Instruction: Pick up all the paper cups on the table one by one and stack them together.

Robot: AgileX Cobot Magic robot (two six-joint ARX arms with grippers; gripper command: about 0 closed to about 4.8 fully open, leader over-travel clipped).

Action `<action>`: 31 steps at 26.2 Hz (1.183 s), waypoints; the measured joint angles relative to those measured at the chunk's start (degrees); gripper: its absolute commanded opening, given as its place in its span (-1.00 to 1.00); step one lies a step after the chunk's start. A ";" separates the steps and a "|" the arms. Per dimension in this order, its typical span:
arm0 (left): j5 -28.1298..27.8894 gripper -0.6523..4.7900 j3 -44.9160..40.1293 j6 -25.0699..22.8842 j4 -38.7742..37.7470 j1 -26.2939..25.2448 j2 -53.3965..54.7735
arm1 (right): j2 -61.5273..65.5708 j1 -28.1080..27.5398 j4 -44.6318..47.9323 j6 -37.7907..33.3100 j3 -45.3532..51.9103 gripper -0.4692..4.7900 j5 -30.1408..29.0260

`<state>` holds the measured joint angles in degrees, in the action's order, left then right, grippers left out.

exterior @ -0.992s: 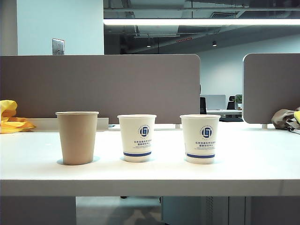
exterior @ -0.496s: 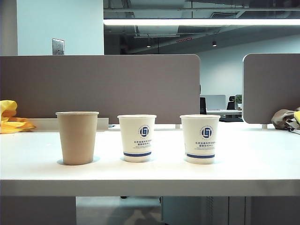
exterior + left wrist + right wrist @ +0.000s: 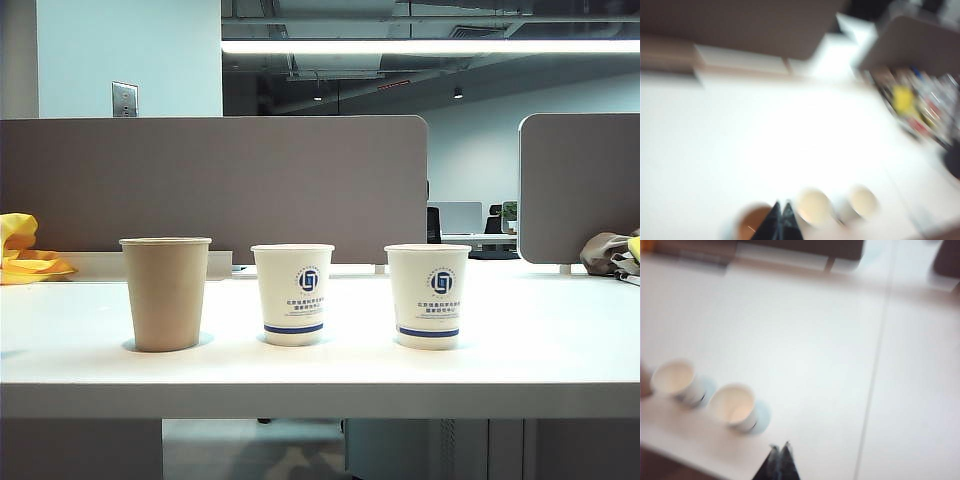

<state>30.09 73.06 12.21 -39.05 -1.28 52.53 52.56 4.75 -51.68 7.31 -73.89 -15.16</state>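
Cups in a row across the exterior view, all upright and apart on the white table [image 3: 520, 360]: brown kraft cup [image 3: 165, 293] at 9 o'clock of the middle white cup [image 3: 292, 294], right white cup [image 3: 427, 296] at 3 o'clock of it. No arm or gripper visible in this view. Grey partition panels [image 3: 215, 185] behind, yellow cloth [image 3: 22, 252] at far left, dim office with ceiling light strip beyond.

Left wrist view, blurred: left gripper [image 3: 779, 222] raised above the table, dark fingers pressed together, holding nothing. Brown cup mouth [image 3: 752, 223] just beside the tips, two white cups [image 3: 813, 206] toward 2 o'clock.

Right wrist view: right gripper [image 3: 779, 460] also up over the table near its front edge, fingers together and empty. Nearest white cup [image 3: 735, 406] toward 10 o'clock, the other beyond it.
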 measured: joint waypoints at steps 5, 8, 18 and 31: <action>6.49 -0.76 1.90 2.73 -2.27 1.62 16.20 | 16.44 4.50 -3.54 0.48 -10.08 -0.62 -2.93; 6.58 -0.54 1.86 0.55 -5.09 4.20 25.11 | 28.50 8.68 -3.72 -1.22 -14.71 -0.56 -3.54; -1.44 -0.27 1.92 -5.86 -8.79 7.82 30.75 | 42.82 13.84 -4.24 -1.44 -14.91 -0.09 -3.98; -6.78 -0.05 1.92 -8.57 -14.27 8.11 37.68 | 46.66 13.73 -2.14 -1.46 -15.04 -0.05 -0.92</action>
<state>23.31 74.98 3.64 -53.32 6.83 90.21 99.22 18.48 -53.82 5.85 -88.92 -16.08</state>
